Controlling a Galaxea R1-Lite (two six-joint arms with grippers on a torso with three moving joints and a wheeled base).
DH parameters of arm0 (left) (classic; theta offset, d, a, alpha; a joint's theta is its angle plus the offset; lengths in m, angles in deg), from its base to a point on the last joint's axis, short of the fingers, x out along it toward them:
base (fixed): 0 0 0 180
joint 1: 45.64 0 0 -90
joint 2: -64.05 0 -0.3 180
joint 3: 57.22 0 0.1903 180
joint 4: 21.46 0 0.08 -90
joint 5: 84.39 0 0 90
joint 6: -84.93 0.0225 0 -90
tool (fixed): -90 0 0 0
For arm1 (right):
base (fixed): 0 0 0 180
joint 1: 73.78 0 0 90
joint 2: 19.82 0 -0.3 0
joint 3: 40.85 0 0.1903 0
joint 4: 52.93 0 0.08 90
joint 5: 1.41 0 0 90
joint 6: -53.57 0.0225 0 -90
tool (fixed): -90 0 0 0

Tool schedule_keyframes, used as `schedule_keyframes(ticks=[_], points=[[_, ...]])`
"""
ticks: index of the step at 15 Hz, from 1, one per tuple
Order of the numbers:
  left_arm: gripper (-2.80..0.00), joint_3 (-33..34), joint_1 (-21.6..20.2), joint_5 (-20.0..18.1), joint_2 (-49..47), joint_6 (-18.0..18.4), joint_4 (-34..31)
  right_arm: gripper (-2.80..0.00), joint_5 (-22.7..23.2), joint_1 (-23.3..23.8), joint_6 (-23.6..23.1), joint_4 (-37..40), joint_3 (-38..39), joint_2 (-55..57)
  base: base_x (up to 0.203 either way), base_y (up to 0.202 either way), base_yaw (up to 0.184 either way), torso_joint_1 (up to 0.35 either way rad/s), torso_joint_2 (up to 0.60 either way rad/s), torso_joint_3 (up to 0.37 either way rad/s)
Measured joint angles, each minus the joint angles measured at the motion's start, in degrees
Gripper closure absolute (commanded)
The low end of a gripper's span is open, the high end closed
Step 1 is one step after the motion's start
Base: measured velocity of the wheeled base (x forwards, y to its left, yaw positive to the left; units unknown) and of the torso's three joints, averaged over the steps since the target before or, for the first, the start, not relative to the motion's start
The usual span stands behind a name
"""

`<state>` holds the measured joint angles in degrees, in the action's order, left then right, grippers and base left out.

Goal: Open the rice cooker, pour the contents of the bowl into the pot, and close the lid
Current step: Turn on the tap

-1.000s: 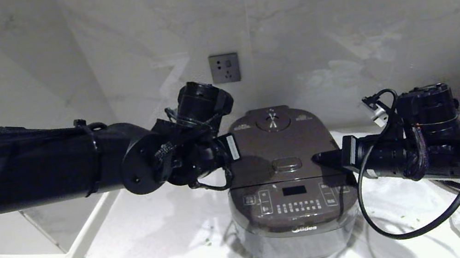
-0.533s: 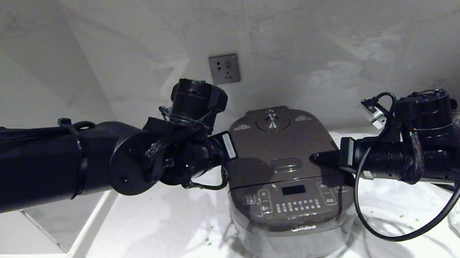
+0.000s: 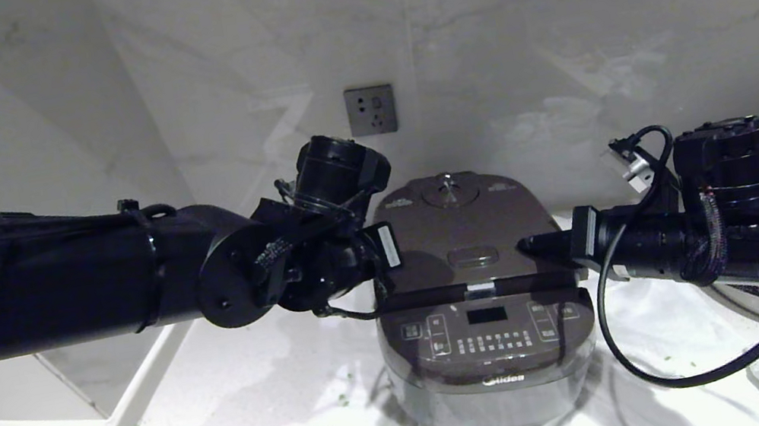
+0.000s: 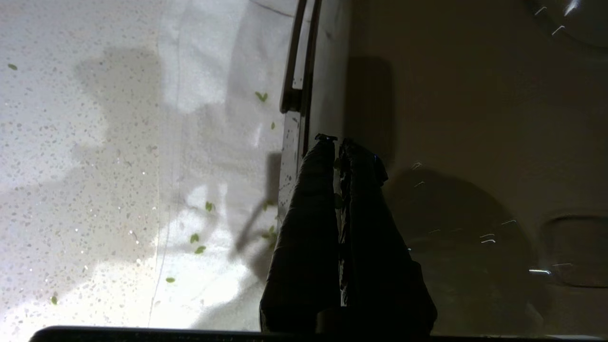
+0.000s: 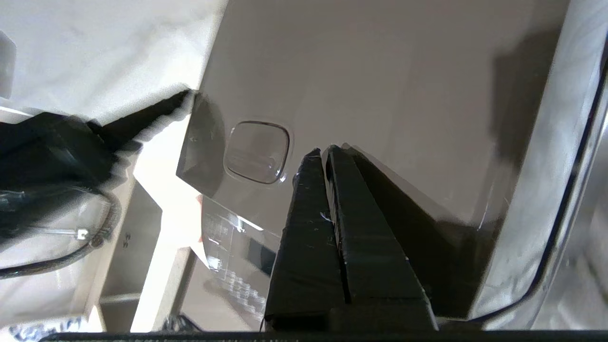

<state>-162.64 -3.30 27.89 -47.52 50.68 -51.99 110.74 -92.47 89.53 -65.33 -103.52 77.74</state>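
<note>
Head camera: high, facing forward and down, mid-range; takes in wall, white table [image 3: 262,387], rice cooker [image 3: 484,319] centred between both arms. Left wrist camera: behind left end effector [image 4: 338,140], very near, looking along pressed-together fingers onto lid [image 4: 475,118] edge and speckled table beside it. Right wrist camera: behind right end effector [image 5: 323,151], equally near, facing across lid toward oval release button [image 5: 257,152] ahead of tips. All three views share lid top.
</note>
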Motion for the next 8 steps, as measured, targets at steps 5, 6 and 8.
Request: schedule_keyframes(ticks=[5,6,8], points=[[0.00,0.00,-0.04,0.00,-0.09,-0.02,0.01,0.00,0.04,-0.10,-0.16,-0.01,-0.15,-1.66,0.000,0.000,0.000,0.000,0.00,0.000],[0.00,0.22,0.06,0.01,-0.09,-0.24,-0.02,0.00,0.12,-0.10,-0.13,-0.04,0.17,-1.56,0.000,0.000,0.000,0.000,0.00,0.000],[0.00,0.58,0.13,-0.11,0.22,-0.68,-0.10,0.00,0.30,-0.02,-0.13,-0.33,1.18,-0.18,0.000,0.000,0.000,0.000,0.00,0.000]])
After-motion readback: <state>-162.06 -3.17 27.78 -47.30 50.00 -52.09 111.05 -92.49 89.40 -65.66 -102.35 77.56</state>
